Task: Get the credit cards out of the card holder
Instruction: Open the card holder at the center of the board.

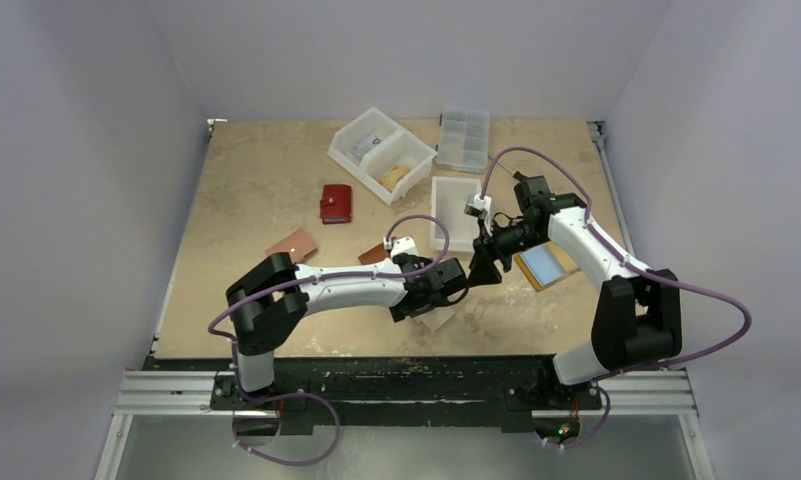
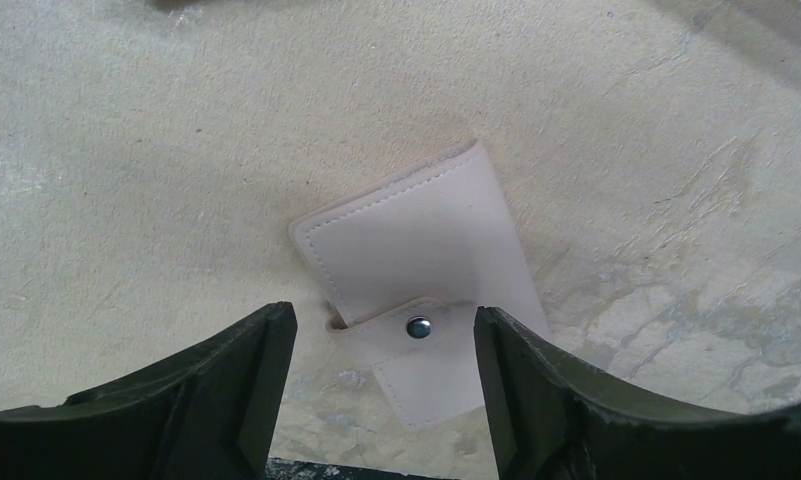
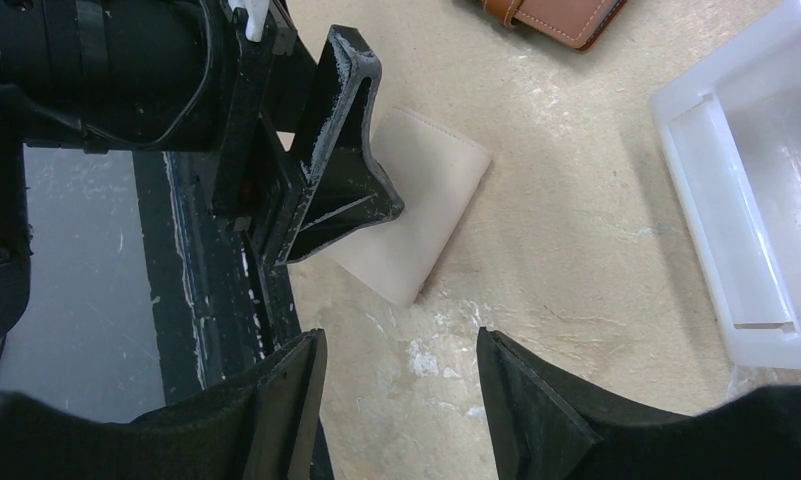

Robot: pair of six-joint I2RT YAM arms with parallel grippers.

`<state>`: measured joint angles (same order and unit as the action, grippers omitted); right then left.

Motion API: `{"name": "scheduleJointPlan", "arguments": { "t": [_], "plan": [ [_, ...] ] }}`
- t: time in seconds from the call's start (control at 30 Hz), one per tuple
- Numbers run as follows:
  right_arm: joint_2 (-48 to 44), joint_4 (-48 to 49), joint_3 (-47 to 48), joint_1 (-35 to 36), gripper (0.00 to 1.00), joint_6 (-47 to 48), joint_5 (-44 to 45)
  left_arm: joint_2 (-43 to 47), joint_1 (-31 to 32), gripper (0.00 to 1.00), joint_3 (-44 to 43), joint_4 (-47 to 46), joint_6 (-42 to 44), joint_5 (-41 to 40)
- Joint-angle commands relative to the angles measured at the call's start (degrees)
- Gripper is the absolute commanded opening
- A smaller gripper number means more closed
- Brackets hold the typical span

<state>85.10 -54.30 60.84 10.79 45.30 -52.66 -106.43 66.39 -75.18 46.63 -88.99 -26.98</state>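
Note:
A cream card holder (image 2: 416, 240) lies flat on the table near the front edge, its strap snapped shut with a metal stud (image 2: 418, 326). Whatever it contains is hidden. My left gripper (image 2: 381, 385) hovers just over it, open, with a finger on each side of the strap and touching nothing. In the right wrist view the same holder (image 3: 426, 215) lies partly under the left gripper's fingers (image 3: 341, 170). My right gripper (image 3: 396, 400) is open over bare table beside it. One light blue flat pad with an orange-brown edge lies by the right arm.
Behind stand a white two-part bin (image 1: 381, 155), a clear compartment box (image 1: 463, 140) and a white tray (image 1: 454, 212). A red wallet (image 1: 336, 203), a brown wallet (image 1: 373, 253) and a brown flat piece (image 1: 294, 243) lie to the left. The black front rail (image 3: 216, 300) is close.

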Motion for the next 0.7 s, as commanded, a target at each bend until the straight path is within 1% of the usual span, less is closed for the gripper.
{"name": "scheduleJointPlan", "arguments": {
  "t": [0.0, 0.23, 0.47, 0.5, 0.53, 0.67],
  "plan": [
    [-0.4, -0.7, 1.2, -0.3, 0.64, 1.3, -2.1, 0.1, 0.1, 0.7, -2.3, 1.4, -1.0, 0.8],
    [-0.4, -0.8, 1.2, -0.3, 0.64, 1.3, -2.1, -3.3, 0.1, 0.67, -3.0, 1.8, -0.7, 2.1],
    [-0.4, -0.8, 1.2, -0.4, 0.64, 1.4, -2.0, -3.3, 0.1, 0.58, -1.1, 1.1, -1.0, 2.3],
    [-0.4, -0.8, 1.2, -0.3, 0.64, 1.4, -1.9, -3.0, 0.1, 0.56, -0.7, 0.8, -1.0, 2.2],
    [-0.4, -0.8, 1.2, -0.3, 0.64, 1.4, -1.9, -2.5, 0.1, 0.52, 0.1, 0.4, -1.0, 2.2],
    [-0.3, -0.9, 1.3, -0.4, 0.64, 1.5, -2.0, 0.0, 0.1, 0.31, 2.8, -1.9, -0.2, 2.0]
  ]
}}
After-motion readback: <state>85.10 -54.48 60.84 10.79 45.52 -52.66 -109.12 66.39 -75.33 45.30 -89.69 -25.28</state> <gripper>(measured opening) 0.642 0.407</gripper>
